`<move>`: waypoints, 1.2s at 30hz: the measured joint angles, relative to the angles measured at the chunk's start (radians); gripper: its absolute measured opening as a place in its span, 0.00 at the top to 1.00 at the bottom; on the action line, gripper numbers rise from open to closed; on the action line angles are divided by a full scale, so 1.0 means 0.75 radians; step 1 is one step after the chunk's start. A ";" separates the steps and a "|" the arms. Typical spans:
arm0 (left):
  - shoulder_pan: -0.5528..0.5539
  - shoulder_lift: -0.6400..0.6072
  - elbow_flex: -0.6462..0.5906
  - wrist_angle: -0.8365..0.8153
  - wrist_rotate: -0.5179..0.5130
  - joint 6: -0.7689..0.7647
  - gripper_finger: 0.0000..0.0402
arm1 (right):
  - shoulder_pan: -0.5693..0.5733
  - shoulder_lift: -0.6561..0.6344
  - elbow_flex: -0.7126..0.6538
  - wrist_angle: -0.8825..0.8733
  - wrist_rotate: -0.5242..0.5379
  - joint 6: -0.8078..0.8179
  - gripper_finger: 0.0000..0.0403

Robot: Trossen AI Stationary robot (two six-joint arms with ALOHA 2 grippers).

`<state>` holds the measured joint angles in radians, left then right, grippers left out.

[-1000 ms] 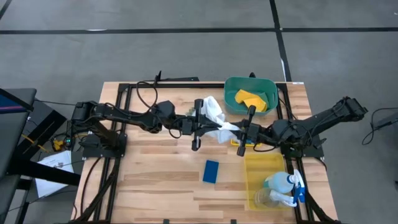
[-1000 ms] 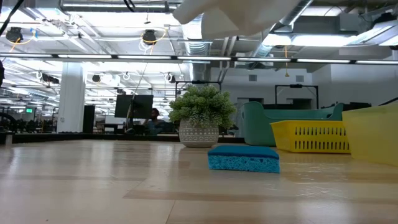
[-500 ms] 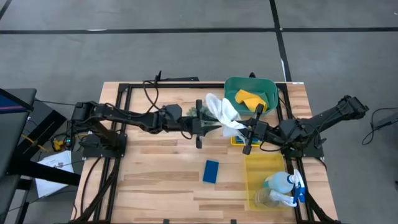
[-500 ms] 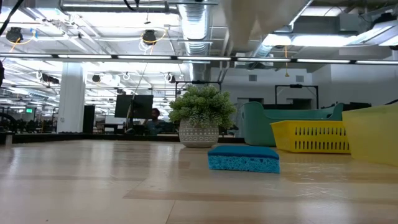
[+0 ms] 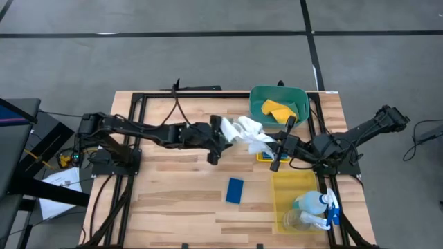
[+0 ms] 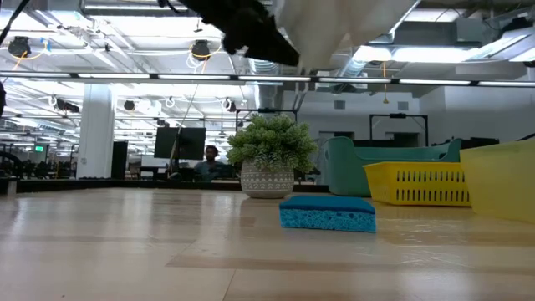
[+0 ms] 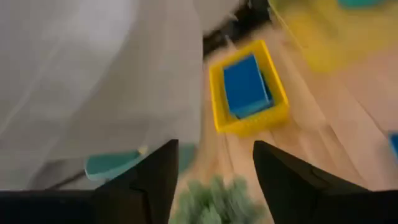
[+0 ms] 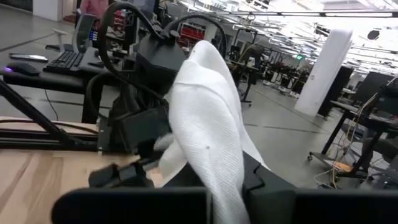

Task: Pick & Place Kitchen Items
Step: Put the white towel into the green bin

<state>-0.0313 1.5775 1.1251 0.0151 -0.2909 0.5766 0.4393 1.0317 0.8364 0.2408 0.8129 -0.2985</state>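
The white cloth [image 5: 246, 131] hangs in the air over the table's middle, between my two grippers; it shows at the top of the low view [image 6: 338, 25]. My right gripper [image 5: 271, 144] is shut on its right end. My left gripper [image 7: 214, 180] stands open at the cloth's left end [image 5: 220, 125], with nothing between its fingers. A blue sponge [image 5: 234, 190] lies flat on the table. Another blue sponge [image 7: 245, 88] lies in a small yellow basket [image 7: 219, 93]. Two spray bottles lie in the yellow bin [image 5: 279, 181]. My right gripper pinches a bunched part of the white cloth [image 8: 219, 186] between its two fingers, several layers thick. The fingers come level from the table's right side. The cloth is lifted clear of the table and spreads away from the fingers toward my left gripper. Whether my left gripper touches the cloth, I cannot tell.
The teal bin [image 5: 257, 104] at the far edge holds a yellow cloth [image 5: 278, 111]. A potted plant [image 6: 270, 159] stands below the cloth, near the left gripper. Bare wood lies along the table's near left part.
The cloth has gone toward the table's right and far edge with my right gripper, staying clear of the table. My left gripper has opened, come down, turned about, and now shows at the top of the low view, where it did not before.
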 joint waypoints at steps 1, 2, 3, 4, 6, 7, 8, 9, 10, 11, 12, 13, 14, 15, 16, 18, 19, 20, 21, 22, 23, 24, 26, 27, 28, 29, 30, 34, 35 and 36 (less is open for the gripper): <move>-0.002 -0.014 0.000 -0.044 -0.001 -0.016 0.48 | 0.000 0.000 0.000 -0.001 0.000 0.000 1.00; -0.003 -0.036 0.000 -0.083 0.000 -0.040 0.47 | 0.000 0.000 0.000 -0.002 0.000 0.000 1.00; -0.006 -0.068 -0.002 -0.151 0.002 -0.072 0.46 | 0.000 0.000 0.000 -0.005 0.002 0.000 1.00; -0.009 -0.100 -0.009 -0.186 0.012 -0.109 0.46 | 0.000 0.000 0.000 -0.007 0.007 0.000 1.00; -0.010 -0.201 -0.053 -0.222 0.054 -0.170 0.45 | 0.000 -0.003 0.000 -0.018 0.035 0.001 1.00; -0.009 -0.260 -0.085 -0.222 0.081 -0.198 0.45 | 0.000 -0.008 0.000 -0.026 0.042 0.001 1.00; -0.009 -0.326 -0.124 -0.212 0.119 -0.225 0.45 | 0.000 -0.010 0.000 -0.028 0.046 0.008 1.00; -0.009 -0.393 -0.169 -0.213 0.158 -0.250 0.46 | -0.002 -0.016 0.000 -0.036 0.047 0.011 1.00; -0.009 -0.465 -0.216 -0.194 0.189 -0.268 0.46 | -0.002 -0.020 0.000 -0.041 0.047 0.014 1.00; -0.007 -0.540 -0.270 -0.174 0.213 -0.291 0.47 | -0.002 -0.026 0.000 -0.044 0.046 0.019 1.00; -0.007 -0.611 -0.324 -0.155 0.234 -0.312 0.48 | -0.002 -0.030 0.000 -0.048 0.047 0.025 1.00; -0.007 -0.688 -0.380 -0.107 0.247 -0.332 0.48 | -0.002 -0.032 0.001 -0.048 0.048 0.037 0.99; -0.007 -0.768 -0.440 -0.072 0.249 -0.359 0.49 | -0.002 -0.038 0.000 -0.063 0.045 0.045 0.99; -0.007 -0.840 -0.499 -0.029 0.249 -0.388 0.50 | -0.002 -0.043 0.000 -0.078 0.046 0.048 0.99; -0.007 -0.918 -0.555 0.044 0.250 -0.413 0.51 | -0.002 -0.044 0.001 -0.076 0.046 0.051 0.99; -0.007 -1.061 -0.682 0.138 0.251 -0.439 0.53 | -0.005 -0.047 0.001 -0.082 0.046 0.060 0.99; -0.007 -1.126 -0.737 0.193 0.251 -0.440 0.54 | -0.005 -0.048 0.001 -0.085 0.045 0.066 0.99; -0.008 -1.190 -0.790 0.238 0.252 -0.441 0.55 | -0.007 -0.049 0.001 -0.095 0.047 0.071 0.99; -0.008 -1.253 -0.842 0.248 0.251 -0.442 0.57 | -0.011 -0.050 0.001 -0.099 0.047 0.074 0.99; -0.003 -1.313 -0.888 0.246 0.252 -0.447 0.58 | -0.016 -0.050 0.001 -0.104 0.045 0.082 0.99; 0.001 -1.368 -0.932 0.250 0.252 -0.464 0.59 | -0.021 -0.051 0.001 -0.117 0.047 0.084 0.99; 0.002 -1.418 -0.974 0.254 0.252 -0.481 0.61 | -0.027 -0.050 0.001 -0.128 0.047 0.084 0.99; 0.002 -1.518 -1.050 0.244 0.252 -0.530 0.64 | -0.044 -0.050 0.001 -0.140 0.048 0.095 0.99; 0.002 -1.555 -1.079 0.244 0.251 -0.545 0.65 | -0.058 -0.050 0.001 -0.144 0.048 0.104 0.99; 0.002 -1.594 -1.102 0.250 0.251 -0.564 0.67 | -0.072 -0.050 0.001 -0.153 0.047 0.119 0.99; 0.002 -1.629 -1.123 0.251 0.251 -0.574 0.68 | -0.088 -0.050 0.001 -0.162 0.039 0.136 0.99; 0.002 -1.656 -1.141 0.250 0.252 -0.578 0.70 | -0.105 -0.050 0.001 -0.174 0.034 0.150 0.99; 0.002 -1.712 -1.190 0.260 0.251 -0.581 0.74 | -0.165 -0.050 0.001 -0.227 0.033 0.190 0.99; 0.002 -1.712 -1.195 0.258 0.251 -0.581 0.75 | -0.179 -0.050 0.001 -0.237 0.032 0.196 0.99; 0.001 -1.710 -1.196 0.259 0.252 -0.582 0.76 | -0.195 -0.050 0.001 -0.246 0.032 0.200 0.99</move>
<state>-0.0302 0.2950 0.2277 0.2091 -0.1020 0.1402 0.2929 0.9939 0.8368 0.0564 0.8368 -0.1485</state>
